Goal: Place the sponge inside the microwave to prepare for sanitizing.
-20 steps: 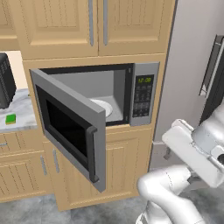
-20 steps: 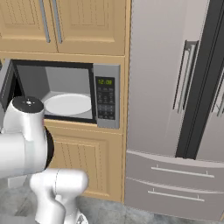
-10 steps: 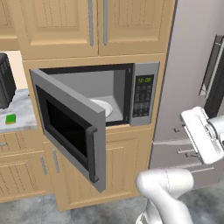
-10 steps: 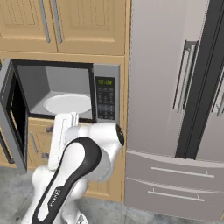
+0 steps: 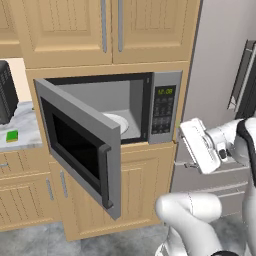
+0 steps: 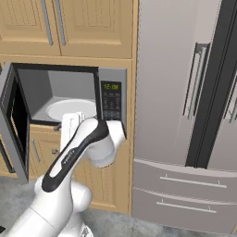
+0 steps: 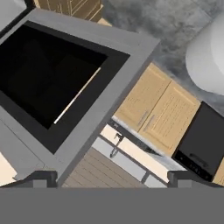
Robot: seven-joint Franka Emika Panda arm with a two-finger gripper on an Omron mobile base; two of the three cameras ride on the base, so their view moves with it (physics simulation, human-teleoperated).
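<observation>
1. Gripper point(image 7: 112, 177) jaws are spread as wide as they go, and nothing sits between my fingertips point(image 7: 41, 177); in the hand view they rise at the bottom edge, far apart, with only kitchen behind them. I hold nothing and touch nothing.

2. Hand point(image 5: 200, 145) hangs in the air in front of the microwave point(image 5: 160, 105), facing the inner side of its door, turned so that my camera looks across the open door point(image 7: 57, 74) and its black window.

3. Door point(image 5: 80, 145) stands swung partly open to the left, so the cavity is free and the white round plate point(image 5: 120, 122) inside is bare. I judge it needs a push wider from its inner side before the drop-off.

4. Sponge point(image 5: 12, 135), the small green block, lies on the marble counter point(image 5: 22, 131) at the far left, near the black toaster oven point(image 5: 7, 92) and well apart from my hand. It is not yet picked up.

5. Reach to it looks long from here; I judge the open door lies between my hand and the counter, so I must go round it.
</observation>
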